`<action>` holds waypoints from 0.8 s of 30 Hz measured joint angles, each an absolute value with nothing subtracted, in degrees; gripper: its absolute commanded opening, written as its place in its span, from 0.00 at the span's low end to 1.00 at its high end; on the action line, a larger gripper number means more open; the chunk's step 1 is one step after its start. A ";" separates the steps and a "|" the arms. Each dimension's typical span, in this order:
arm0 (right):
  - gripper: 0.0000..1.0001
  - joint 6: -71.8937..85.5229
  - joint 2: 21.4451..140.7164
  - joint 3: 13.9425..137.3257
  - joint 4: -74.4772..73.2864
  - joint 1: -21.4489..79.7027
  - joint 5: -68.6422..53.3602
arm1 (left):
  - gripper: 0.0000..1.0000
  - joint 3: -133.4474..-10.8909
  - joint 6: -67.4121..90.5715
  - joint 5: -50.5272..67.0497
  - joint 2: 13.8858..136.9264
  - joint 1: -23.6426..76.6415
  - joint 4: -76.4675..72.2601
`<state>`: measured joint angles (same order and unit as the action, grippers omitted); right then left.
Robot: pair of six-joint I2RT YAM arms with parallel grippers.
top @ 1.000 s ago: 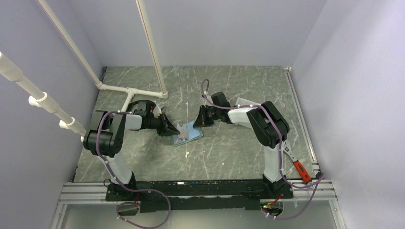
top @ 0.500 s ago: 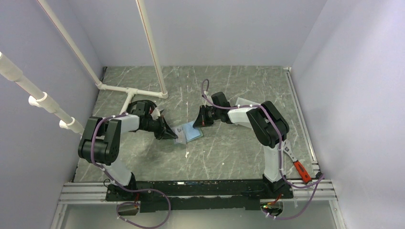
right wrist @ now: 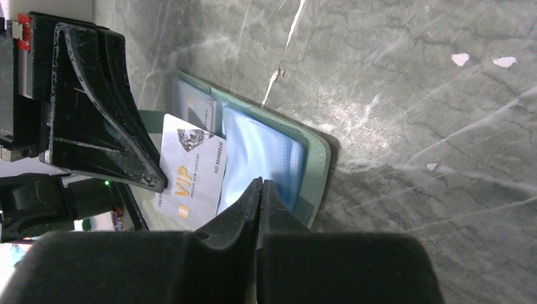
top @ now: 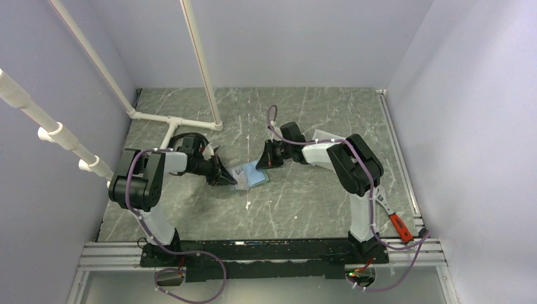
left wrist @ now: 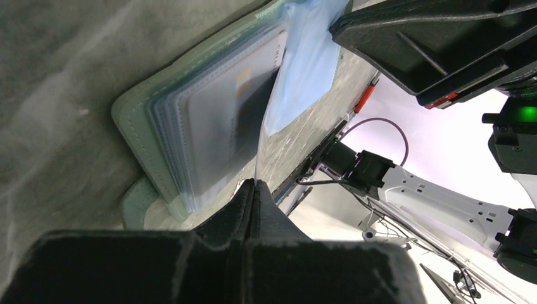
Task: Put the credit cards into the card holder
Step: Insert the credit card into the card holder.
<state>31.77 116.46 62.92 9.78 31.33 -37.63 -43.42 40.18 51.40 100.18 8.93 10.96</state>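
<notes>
"VIP" + no. on pale card

The flat folding sage-green wallet is showing pale blue lining, and the thin whitish plastic card is bearing orange lettering.

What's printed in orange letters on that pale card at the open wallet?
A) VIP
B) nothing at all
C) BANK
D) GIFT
A: in the right wrist view, the pale card at the edge of the open card holder plainly reads VIP in orange.
</notes>
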 measured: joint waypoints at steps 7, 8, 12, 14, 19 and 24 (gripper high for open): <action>0.00 31.77 116.46 62.92 9.76 31.31 -37.65 | 0.00 -43.48 40.10 51.83 100.25 8.91 8.62; 0.00 31.77 116.46 62.92 9.76 31.31 -37.65 | 0.00 -43.48 40.12 51.88 100.25 8.93 8.29; 0.12 31.77 116.46 62.81 9.85 31.31 -37.60 | 0.00 -43.48 40.10 52.42 100.25 8.93 7.03; 0.26 31.75 116.31 62.81 9.45 31.33 -37.04 | 0.00 -43.48 40.05 52.66 100.25 8.93 6.68; 0.45 28.80 111.87 62.85 4.27 33.69 -29.12 | 0.00 -43.48 39.29 52.53 100.07 8.93 7.25; 0.55 25.26 107.72 63.57 -4.60 37.65 -16.88 | 0.00 -43.53 36.51 51.51 98.56 8.93 11.09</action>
<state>25.26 107.72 63.57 -4.60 37.65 -16.88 -43.53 36.51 51.51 98.56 8.93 11.09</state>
